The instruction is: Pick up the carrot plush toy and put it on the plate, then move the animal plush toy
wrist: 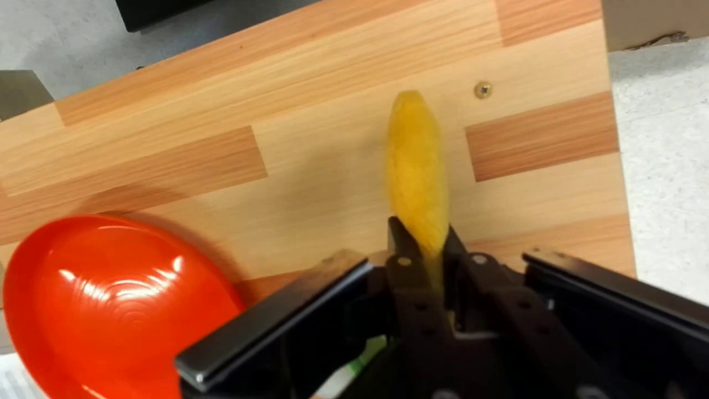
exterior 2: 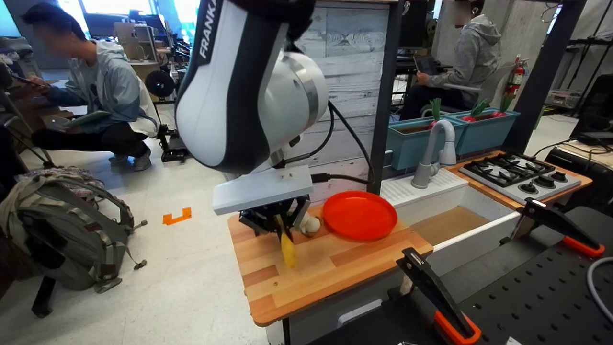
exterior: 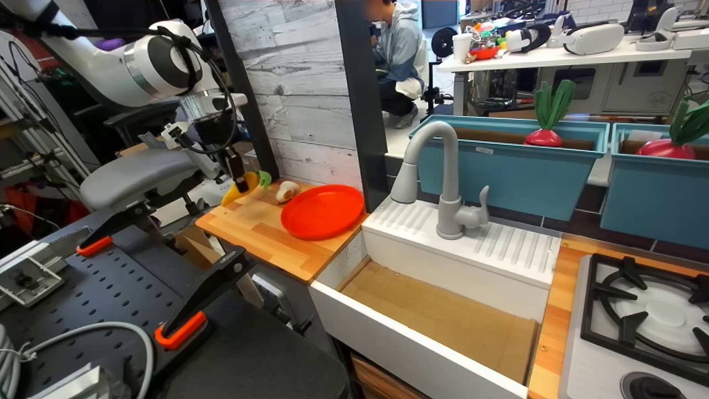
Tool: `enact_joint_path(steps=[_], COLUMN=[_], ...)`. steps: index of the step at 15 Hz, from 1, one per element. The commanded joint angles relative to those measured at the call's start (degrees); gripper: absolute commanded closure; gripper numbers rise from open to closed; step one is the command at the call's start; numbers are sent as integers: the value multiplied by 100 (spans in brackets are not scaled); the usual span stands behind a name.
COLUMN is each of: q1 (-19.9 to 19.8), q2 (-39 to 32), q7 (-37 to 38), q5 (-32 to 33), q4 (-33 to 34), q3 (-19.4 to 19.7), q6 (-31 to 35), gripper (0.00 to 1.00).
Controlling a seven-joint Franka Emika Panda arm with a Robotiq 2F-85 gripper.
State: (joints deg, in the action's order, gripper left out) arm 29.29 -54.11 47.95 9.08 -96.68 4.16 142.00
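White and black, the robot arm [exterior 2: 268,96] comes down left of centre from the top of the frame in an exterior view. White too, the sink [exterior: 382,338] takes the lower middle in an exterior view, the wooden counter [exterior: 266,235] joined at its left. On that counter, toward its upper right in both exterior views, rests the red-orange plate [exterior: 322,212]; the wrist view shows it at lower left. The gripper [wrist: 422,233], right of centre in the wrist view, pinches the yellow carrot plush toy [wrist: 416,166], held left of the plate in both exterior views. Smallest, the pale animal plush toy [exterior: 287,192] sits on the counter just beside the plate; touching or not, I cannot tell.
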Motion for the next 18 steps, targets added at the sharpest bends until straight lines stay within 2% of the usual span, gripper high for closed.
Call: enact_joint_path(steps=[1, 5, 11, 15, 18], q1=[-202, -719, -1694, -1970, -1953], q2=[730, 1029, 850, 511, 215], q7=[-17, -94, -289, -164, 59], q5=[-39, -303, -1105, -1440, -1468], q4=[-832, -1161, -1026, -649, -372], q3=[67, 47, -32, 70, 205], q6=[459, 606, 501, 352, 330], gripper=[97, 97, 97, 97, 97])
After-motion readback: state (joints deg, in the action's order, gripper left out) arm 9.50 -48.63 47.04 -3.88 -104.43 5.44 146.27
